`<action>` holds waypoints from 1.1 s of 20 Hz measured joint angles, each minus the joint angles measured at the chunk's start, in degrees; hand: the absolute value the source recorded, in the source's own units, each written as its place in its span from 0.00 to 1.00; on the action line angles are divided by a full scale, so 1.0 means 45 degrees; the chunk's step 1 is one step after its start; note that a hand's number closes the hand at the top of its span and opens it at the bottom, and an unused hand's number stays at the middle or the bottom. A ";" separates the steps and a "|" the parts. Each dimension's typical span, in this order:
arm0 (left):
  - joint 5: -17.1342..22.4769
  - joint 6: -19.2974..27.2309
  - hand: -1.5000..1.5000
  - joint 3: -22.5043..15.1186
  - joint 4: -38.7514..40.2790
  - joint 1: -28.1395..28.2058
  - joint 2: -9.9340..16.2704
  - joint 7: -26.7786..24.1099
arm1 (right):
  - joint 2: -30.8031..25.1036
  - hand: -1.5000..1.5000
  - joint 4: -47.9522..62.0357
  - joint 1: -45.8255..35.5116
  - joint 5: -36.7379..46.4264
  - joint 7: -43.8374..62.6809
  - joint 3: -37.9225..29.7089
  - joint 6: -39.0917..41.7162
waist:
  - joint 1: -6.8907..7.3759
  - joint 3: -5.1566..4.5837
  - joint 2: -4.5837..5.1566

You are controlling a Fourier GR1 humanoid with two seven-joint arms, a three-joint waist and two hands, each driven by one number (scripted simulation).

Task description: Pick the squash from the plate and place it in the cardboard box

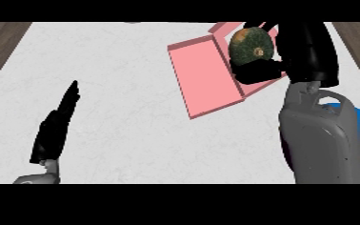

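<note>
A dark green squash point(251, 46) with an orange patch is held over the far right part of the pink box point(207, 78), whose lid lies open to the left. My right hand point(304, 52) is curled round the squash from the right, its thumb under it. A sliver of blue plate point(332, 107) shows behind my right forearm, mostly hidden. At the lower left my left hand point(55, 128) rests open, fingers straight and pointing up.
My grey right forearm point(318, 138) fills the lower right and covers the counter there. Brown wood strips border the white counter point(119, 76) at the top corners.
</note>
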 measured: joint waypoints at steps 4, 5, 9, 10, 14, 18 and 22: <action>0.0013 -0.0091 0.50 -0.0069 -0.0303 0.0001 -0.0066 0.0289 | 0.0348 1.00 0.2561 -0.1489 0.0151 -0.0137 -0.0207 -0.0662 | 0.0065 0.0002 0.0016; -0.0009 -0.0100 0.50 -0.0129 -0.0308 0.0034 -0.0120 0.0268 | 0.0466 1.00 0.3247 -0.1681 0.0193 -0.0307 -0.0222 -0.0971 | 0.0081 0.0001 0.0023; -0.0091 -0.0052 0.50 -0.0120 -0.0303 -0.0111 -0.0175 0.0380 | 0.0607 1.00 0.5908 -0.2696 0.0210 -0.0843 -0.0649 -0.1812 | 0.0098 0.0003 0.0041; -0.0128 -0.0034 0.50 -0.0176 -0.0345 -0.0203 -0.0226 0.0485 | 0.0578 1.00 0.6660 -0.3074 0.0185 -0.0959 -0.0823 -0.1950 | 0.0124 0.0004 0.0054; -0.0086 -0.0100 0.50 -0.0077 0.0009 -0.0173 -0.0215 0.0088 | 0.0733 1.00 0.9361 -0.3819 0.0340 -0.1388 -0.0999 -0.3177 | 0.0193 0.0002 0.0086; -0.0087 -0.0191 0.50 -0.0149 -0.0401 -0.0144 -0.0221 0.0424 | 0.0792 0.00 1.1656 -0.4438 -0.0053 -0.1720 -0.1475 -0.4395 | 0.0266 0.0008 0.0100; -0.0283 -0.0070 0.50 -0.0360 -0.0465 0.0007 -0.0429 0.0279 | 0.0740 0.00 1.3765 -0.5320 -0.0421 -0.2446 -0.2022 -0.5550 | 0.0324 0.0009 0.0127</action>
